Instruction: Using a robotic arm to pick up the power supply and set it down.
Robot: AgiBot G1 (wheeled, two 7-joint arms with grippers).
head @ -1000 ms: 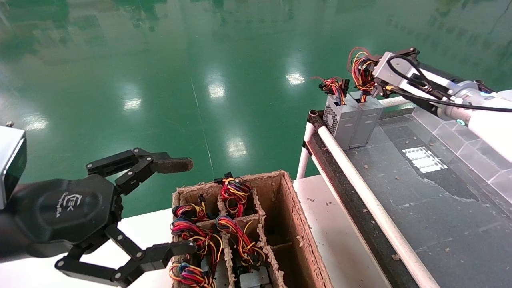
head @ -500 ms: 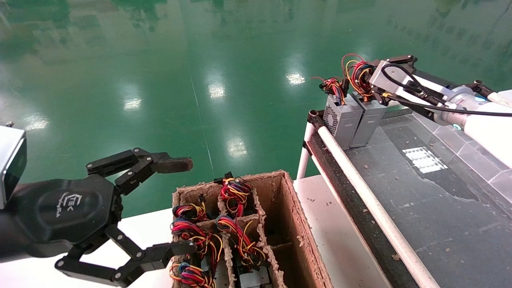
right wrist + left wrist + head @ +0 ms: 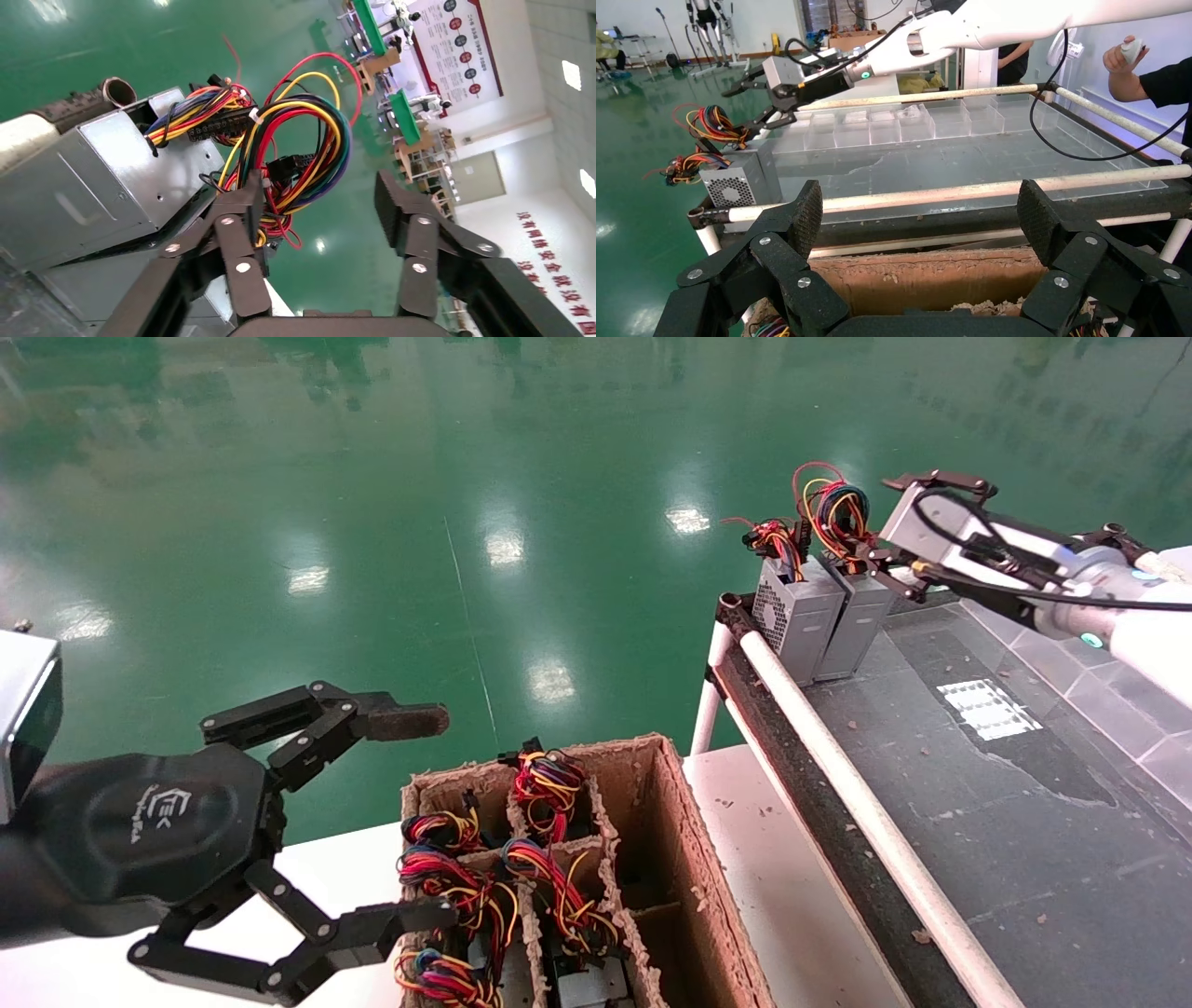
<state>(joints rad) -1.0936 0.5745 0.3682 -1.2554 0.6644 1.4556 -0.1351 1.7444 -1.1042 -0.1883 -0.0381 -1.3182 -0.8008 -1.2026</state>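
Before us spreads the glossy green floor (image 3: pixel 419 523), wide and open beyond every edge. To our right runs the dark, speckled bench (image 3: pixel 1024 803), its near edge lined by a long white rail (image 3: pixel 866 822) and its far corner dropping straight to the floor. Lower down sits a white bench (image 3: pixel 773 896) carrying a rough cardboard box (image 3: pixel 684 859) split by fibrous dividers, with wire-topped units (image 3: pixel 466 887) in its left cells and open cells on its right.

Our robotic arm (image 3: pixel 1131 635), white and tubular with a black cable, reaches to the bench's far corner. Its right gripper (image 3: pixel 885 575) has its smooth black linked jaws apart, clamped on nothing; in the right wrist view the wire loop lies between and beside them.

The power supply (image 3: pixel 861 617), a grey metal oblong, stands upright at that corner, touching a second grey box (image 3: pixel 796 612) with a perforated grille right at the rail. Its looped wires (image 3: pixel 833 514) rise above it.

Our left gripper (image 3: pixel 424 812) hangs by the box, jaws wide apart, one pad rough and brownish.
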